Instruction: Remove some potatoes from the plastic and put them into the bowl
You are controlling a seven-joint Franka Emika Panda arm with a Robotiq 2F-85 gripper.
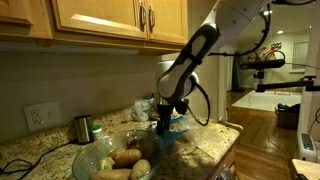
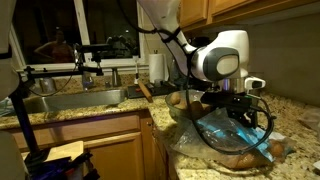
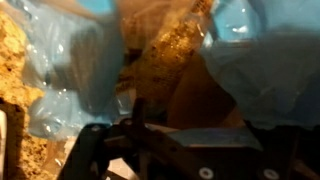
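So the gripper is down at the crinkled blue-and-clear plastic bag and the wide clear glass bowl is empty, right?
Not empty: in an exterior view the wide clear glass bowl holds several tan-brown potatoes. The gripper is indeed down at the crinkled blue-and-clear plastic bag.

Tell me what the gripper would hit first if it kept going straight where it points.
Probably a potato inside the plastic: the wrist view shows it straight ahead of the gripper, with blue plastic on either side. Depth is unclear, so the plastic may touch first.
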